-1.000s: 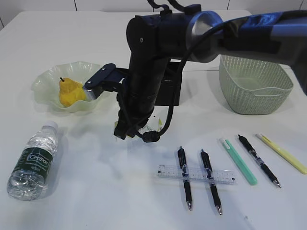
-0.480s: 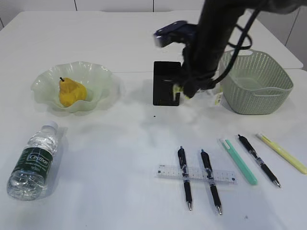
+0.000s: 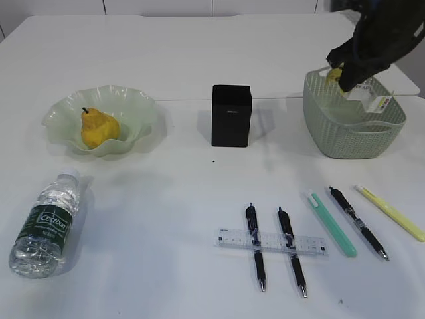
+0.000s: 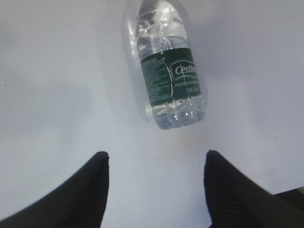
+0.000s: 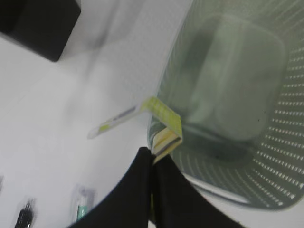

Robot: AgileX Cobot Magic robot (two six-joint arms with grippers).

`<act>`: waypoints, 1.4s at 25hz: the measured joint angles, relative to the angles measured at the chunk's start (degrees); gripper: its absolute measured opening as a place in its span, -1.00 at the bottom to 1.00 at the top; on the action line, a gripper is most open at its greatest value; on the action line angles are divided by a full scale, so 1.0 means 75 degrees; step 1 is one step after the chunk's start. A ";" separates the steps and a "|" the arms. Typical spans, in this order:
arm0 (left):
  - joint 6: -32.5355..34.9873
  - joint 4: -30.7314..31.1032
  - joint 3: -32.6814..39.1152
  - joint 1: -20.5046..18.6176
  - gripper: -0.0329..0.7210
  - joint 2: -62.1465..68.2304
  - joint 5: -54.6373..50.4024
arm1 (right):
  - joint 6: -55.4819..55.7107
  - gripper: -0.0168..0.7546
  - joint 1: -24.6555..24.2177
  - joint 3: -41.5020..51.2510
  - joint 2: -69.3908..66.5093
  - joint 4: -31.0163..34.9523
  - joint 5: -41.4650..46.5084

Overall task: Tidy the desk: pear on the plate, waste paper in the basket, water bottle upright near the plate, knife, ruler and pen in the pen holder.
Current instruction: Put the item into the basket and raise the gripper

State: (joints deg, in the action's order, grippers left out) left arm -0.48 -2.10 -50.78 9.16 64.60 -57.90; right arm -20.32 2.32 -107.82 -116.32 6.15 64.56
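My right gripper (image 3: 346, 81) hangs over the green basket's (image 3: 352, 133) rim, shut on folded yellow-and-white waste paper (image 3: 369, 100). In the right wrist view the paper (image 5: 164, 121) sticks out past my closed right gripper (image 5: 153, 154), above the edge of the basket (image 5: 280, 118). The pear (image 3: 98, 128) sits on the wavy plate (image 3: 136, 100). The water bottle (image 3: 45, 224) lies on its side at the front left. In the left wrist view my left gripper (image 4: 156, 154) is open and empty, short of the bottle (image 4: 171, 80). The black pen holder (image 3: 231, 115) stands mid-table.
At the front right lie a clear ruler (image 3: 272, 241) under two black pens (image 3: 255, 246) (image 3: 292, 254), a green knife (image 3: 330, 224), another black pen (image 3: 357, 222) and a yellow one (image 3: 392, 212). The pen holder (image 5: 42, 23) is left of the basket.
My right arm swung from beside the plate, past the pen holder, to above the basket, carrying the paper. The pear stayed on the plate.
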 joint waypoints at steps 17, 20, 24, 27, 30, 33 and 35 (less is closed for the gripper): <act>0.0000 0.0000 0.0000 0.0000 0.22 0.0000 0.0194 | 0.0736 -0.99 -0.0558 0.0000 -0.0897 0.0016 -0.1691; 0.0000 -0.0107 0.0000 0.0000 0.22 0.0000 0.0266 | 0.0791 -0.99 -0.0619 0.0000 -0.0991 0.0213 -0.1735; 0.0000 -0.0212 0.0000 0.0000 0.19 0.0000 0.0321 | 0.1094 -0.85 -0.0638 0.0000 -0.1245 0.0312 -0.1755; 0.0000 -0.0230 0.0000 0.0000 0.19 0.0000 0.0354 | 0.1163 -0.52 -0.0638 0.0000 -0.1358 0.0312 -0.1844; 0.0000 -0.0230 0.0000 0.0000 0.19 0.0000 0.0365 | 0.1241 -0.07 -0.0638 0.0000 -0.1358 0.0312 -0.2046; 0.0000 -0.0247 0.0000 0.0000 0.18 0.0000 0.0365 | 0.1275 0.23 -0.0638 0.0000 -0.1358 0.0312 -0.2069; 0.0000 -0.0252 0.0000 0.0000 0.18 0.0000 0.0370 | 0.1275 0.33 -0.0638 0.0000 -0.1358 0.0312 -0.2086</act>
State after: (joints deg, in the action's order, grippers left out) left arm -0.48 -3.99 -50.78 9.16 64.60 -55.12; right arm -10.75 -2.47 -107.82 -126.50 8.49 48.91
